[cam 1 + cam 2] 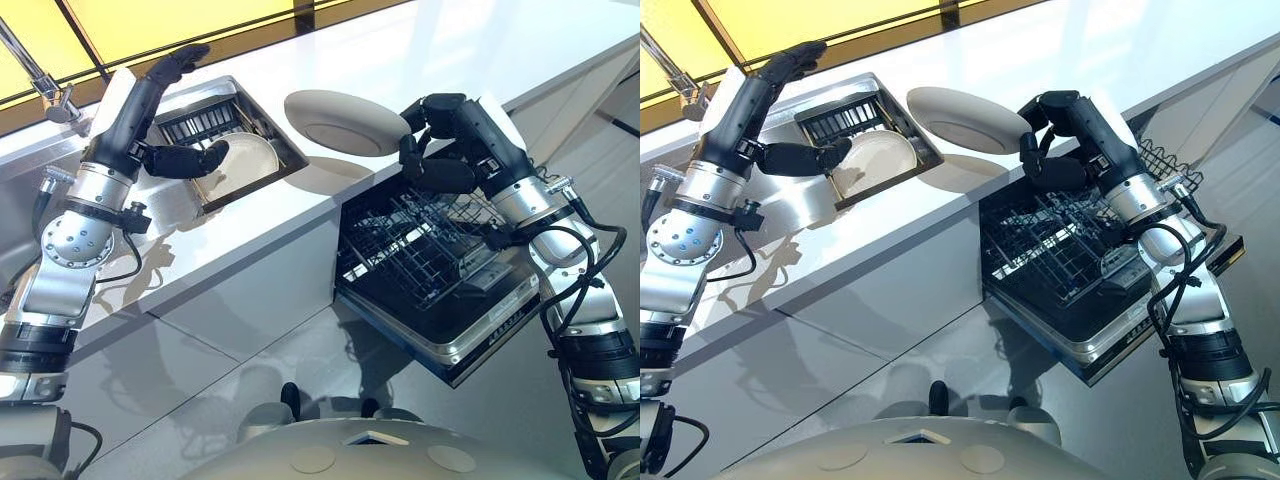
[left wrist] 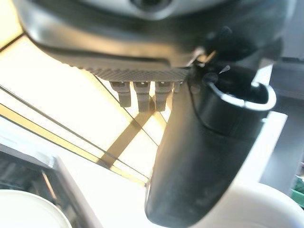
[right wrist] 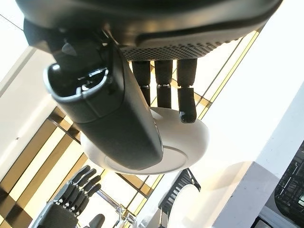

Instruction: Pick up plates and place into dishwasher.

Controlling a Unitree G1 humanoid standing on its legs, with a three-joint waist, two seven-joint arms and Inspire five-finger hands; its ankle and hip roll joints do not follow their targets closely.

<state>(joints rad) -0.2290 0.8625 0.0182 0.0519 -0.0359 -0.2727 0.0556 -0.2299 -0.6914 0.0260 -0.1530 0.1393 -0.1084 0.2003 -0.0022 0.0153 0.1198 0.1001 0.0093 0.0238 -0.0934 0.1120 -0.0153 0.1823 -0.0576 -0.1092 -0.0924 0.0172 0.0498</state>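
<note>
White counter (image 1: 420, 60) runs above the pulled-out dishwasher rack (image 1: 430, 255), right hand (image 1: 435, 140) pinching a cream plate (image 1: 345, 122) by its rim, held just above the counter beside the rack; left hand (image 1: 170, 110) fingers straight, spread over the sink (image 1: 235, 140) that holds a second plate (image 1: 250, 160).

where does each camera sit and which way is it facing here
Left eye view: on the head, looking down at the counter, sink and open dishwasher; both arms show.
Right eye view: beside it, same scene, slightly offset.
Left wrist view: along the open left hand, above the sink.
Right wrist view: along the right hand gripping the held plate.
Both eye views share this plate, and a second plate in the sink.
</note>
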